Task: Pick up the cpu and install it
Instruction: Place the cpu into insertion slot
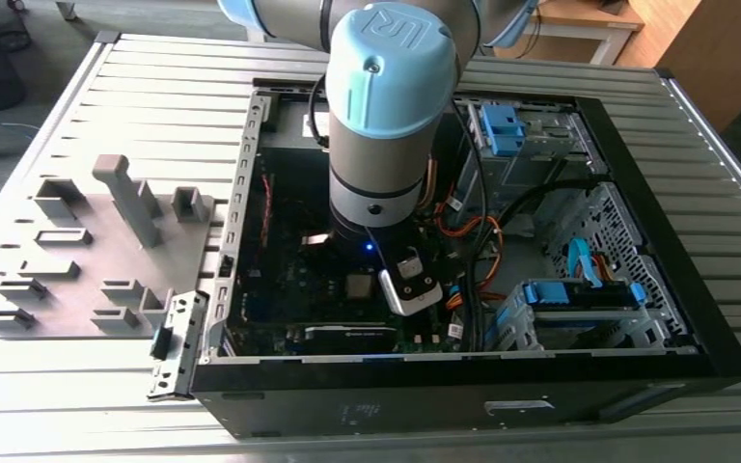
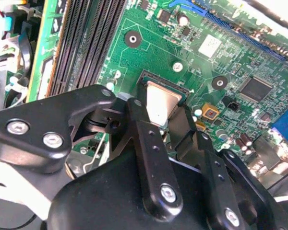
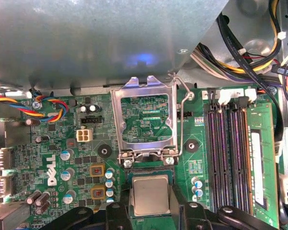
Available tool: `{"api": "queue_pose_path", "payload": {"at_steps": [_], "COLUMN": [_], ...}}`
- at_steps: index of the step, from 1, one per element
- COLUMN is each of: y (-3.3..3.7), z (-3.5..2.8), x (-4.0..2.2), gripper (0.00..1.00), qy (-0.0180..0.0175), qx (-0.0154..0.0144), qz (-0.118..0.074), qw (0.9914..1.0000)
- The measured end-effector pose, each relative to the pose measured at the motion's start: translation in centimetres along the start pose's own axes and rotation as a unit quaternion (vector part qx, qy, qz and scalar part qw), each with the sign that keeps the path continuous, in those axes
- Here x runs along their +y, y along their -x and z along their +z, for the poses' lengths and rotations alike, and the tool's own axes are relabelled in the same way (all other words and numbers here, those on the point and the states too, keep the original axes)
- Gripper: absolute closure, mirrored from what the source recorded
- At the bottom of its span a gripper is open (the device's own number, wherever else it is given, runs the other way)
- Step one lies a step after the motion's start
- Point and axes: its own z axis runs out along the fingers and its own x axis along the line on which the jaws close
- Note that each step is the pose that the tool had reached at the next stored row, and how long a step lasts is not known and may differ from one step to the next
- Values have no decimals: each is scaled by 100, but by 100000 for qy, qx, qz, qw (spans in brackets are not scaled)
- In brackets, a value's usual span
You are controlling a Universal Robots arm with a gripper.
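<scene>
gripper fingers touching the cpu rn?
Not touching yet. In the second wrist view the cpu sits in its socket, with the fingers of the gripper still part open.

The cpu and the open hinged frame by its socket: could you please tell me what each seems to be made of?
The cpu looks metal-topped: dull grey-silver face with a soft matte sheen. The hinged frame looks like thin stamped sheet steel, probably plated: bright silver, bent edges, sharp glints.

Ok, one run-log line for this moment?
gripper: part open at cpu | cpu: at socket | load plate: open
</scene>
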Motion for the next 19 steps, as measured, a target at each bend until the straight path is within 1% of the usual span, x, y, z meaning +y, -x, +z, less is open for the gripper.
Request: {"api": "queue_pose_path", "payload": {"at_steps": [4, 5, 7, 9, 10, 13, 19], "y": [2, 2, 0, 0, 1, 1, 1], "z": [3, 2, -2, -24, -61, -114, -119], "x": [1, 1, 0, 1, 2, 5, 5], "gripper": [56, 51, 51, 51, 51, 51, 52], "qy": [27, 27, -6, 1, -5, 5, 5], "qx": [-17, -10, 2, -1, 2, -2, -1], "qz": [-10, -9, 2, 5, 3, 6, 3], "qw": [100000, 100000, 100000, 100000, 100000, 100000, 100000]}}
